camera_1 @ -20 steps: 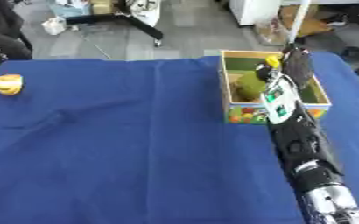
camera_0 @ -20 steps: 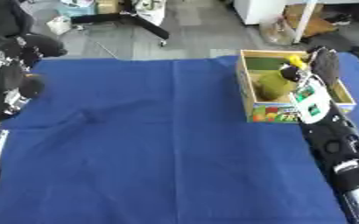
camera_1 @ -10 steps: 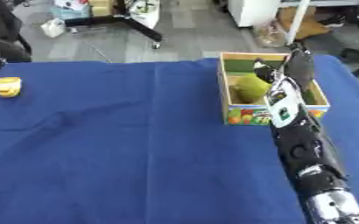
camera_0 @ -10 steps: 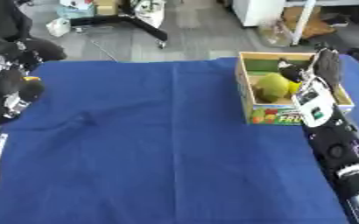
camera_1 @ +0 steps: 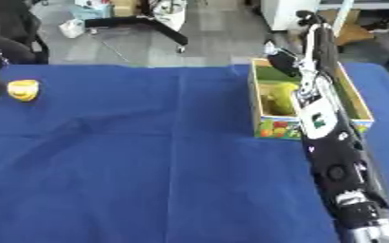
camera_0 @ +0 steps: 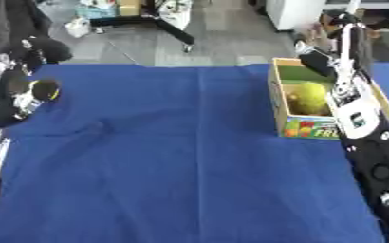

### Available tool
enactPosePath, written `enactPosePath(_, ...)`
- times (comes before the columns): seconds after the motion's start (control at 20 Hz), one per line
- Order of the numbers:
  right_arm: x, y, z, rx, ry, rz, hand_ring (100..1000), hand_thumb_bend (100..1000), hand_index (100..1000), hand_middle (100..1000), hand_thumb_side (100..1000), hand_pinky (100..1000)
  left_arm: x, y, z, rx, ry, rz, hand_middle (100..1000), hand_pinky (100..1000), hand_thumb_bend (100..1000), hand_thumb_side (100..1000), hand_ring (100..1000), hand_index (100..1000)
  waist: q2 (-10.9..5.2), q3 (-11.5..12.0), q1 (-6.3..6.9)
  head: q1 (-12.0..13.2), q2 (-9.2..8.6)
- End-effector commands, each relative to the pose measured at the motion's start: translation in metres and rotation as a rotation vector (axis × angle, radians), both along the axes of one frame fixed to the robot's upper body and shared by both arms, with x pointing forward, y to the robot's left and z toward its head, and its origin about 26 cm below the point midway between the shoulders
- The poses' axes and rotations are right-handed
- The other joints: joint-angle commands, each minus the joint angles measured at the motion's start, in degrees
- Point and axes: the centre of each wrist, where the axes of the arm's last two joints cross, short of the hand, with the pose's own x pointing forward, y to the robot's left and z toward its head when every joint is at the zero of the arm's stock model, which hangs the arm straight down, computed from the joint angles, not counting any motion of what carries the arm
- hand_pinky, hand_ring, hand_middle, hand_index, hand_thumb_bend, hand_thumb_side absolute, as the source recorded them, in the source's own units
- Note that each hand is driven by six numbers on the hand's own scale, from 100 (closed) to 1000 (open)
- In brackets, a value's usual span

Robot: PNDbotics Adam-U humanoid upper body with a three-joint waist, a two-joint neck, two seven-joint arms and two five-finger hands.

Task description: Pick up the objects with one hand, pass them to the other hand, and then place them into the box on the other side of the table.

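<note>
One blue cloth (camera_0: pixel 181 156) covers the table.

It looks like a lab or workshop: a bench draped in blue cloth (camera_0: pixel 181 156) stands on a grey hard floor (camera_0: pixel 223 33), with a black wheeled stand base (camera_0: pixel 161 21) and cardboard boxes (camera_1: pixel 356 33) at the far side.

The box (camera_0: pixel 307 127) sits on the table's (camera_0: pixel 189 166) right side, a fruit (camera_0: pixel 307 96) inside it.
</note>
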Motion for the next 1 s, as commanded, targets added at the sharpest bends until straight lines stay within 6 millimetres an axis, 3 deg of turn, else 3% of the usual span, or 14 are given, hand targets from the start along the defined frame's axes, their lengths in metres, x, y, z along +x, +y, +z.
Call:
enactPosePath(0.05, -0.008, 0.002, 0.023, -0.033, -0.065, 0.077, 666, 340, 828, 705, 272, 734, 0.0, 0.032, 0.022, 0.163, -0.054, 0.147, 691, 800, 657, 610, 725, 769, -1.36, -0.2, 0.94, 2.0, 0.16)
enactPosePath(0.35, -0.015, 0.009, 0.022, -0.065, -0.056, 0.167, 664, 334, 830, 703, 277, 734, 0.012, 0.093, 0.018, 0.488, 0.047, 0.42, 715, 790, 664, 588, 736, 802, -1.52, -1.1, 1.6, 6.4, 0.86)
enactPosePath(0.55, -0.016, 0.013, 0.017, -0.071, -0.042, 0.2, 662, 330, 830, 702, 278, 733, 0.022, 0.123, 0.001, 0.676, 0.155, 0.556, 733, 787, 676, 570, 742, 825, -1.65, -1.5, 1.85, 7.2, 0.99)
enactPosePath(0.75, -0.018, 0.013, 0.012, -0.062, -0.032, 0.213, 660, 329, 828, 700, 278, 731, 0.034, 0.139, -0.025, 0.779, 0.279, 0.674, 732, 770, 691, 539, 732, 835, -1.65, -1.8, 1.69, 7.2, 0.96)
enactPosePath(1.0, -0.019, 0.012, 0.008, -0.047, -0.022, 0.224, 658, 326, 828, 698, 278, 730, 0.043, 0.145, -0.055, 0.822, 0.376, 0.852, 725, 754, 686, 529, 719, 839, -1.39, -2.6, 1.41, 7.3, 0.7)
